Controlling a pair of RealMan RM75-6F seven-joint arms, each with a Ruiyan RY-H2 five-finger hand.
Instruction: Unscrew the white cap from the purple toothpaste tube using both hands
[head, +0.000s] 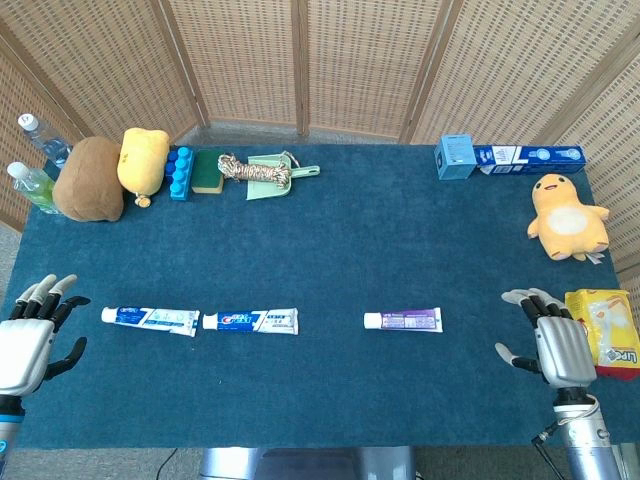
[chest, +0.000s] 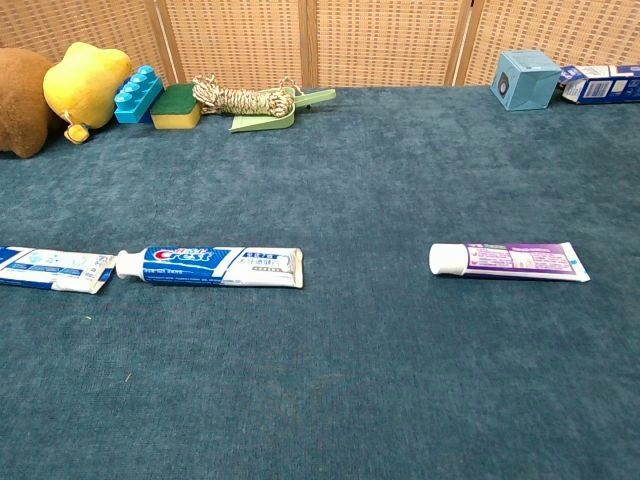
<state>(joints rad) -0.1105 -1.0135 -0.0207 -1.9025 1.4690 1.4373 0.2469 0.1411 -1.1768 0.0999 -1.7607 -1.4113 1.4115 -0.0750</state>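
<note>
Matt teal carpet-like table cloth; glossy plastic purple toothpaste tube.

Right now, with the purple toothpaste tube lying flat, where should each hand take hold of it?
Probably the right hand grips the purple toothpaste tube at its flat body from above, since that end points its way. The left hand then pinches the white cap, which faces left.

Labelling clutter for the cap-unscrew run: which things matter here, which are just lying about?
Job:
purple tube
white cap
left robot hand, open
right robot hand, open

Lying about:
two blue tubes
yellow plush
brown plush
rope
sponge
blue bricks
blue box
snack bag
</note>
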